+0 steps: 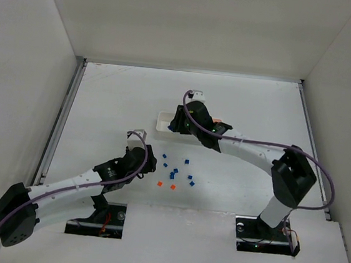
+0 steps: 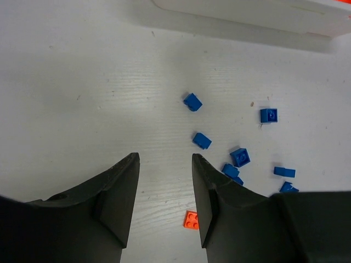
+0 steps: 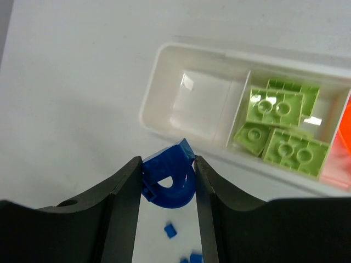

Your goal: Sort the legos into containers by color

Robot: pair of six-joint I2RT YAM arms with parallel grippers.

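Blue lego (image 3: 171, 187) in right hand (image 3: 166, 163), near tray (image 3: 149, 112)

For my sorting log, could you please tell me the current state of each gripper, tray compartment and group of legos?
left gripper: open, empty.
right gripper: shut on blue arched lego.
blue arched lego: held, not yet in the tray.
end compartment: empty.
middle compartment: holds lime green legos.
loose blue legos: lying on table, unsorted.
orange legos: lying on table, unsorted.

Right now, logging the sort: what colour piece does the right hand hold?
Blue lego, clearest in right wrist view.
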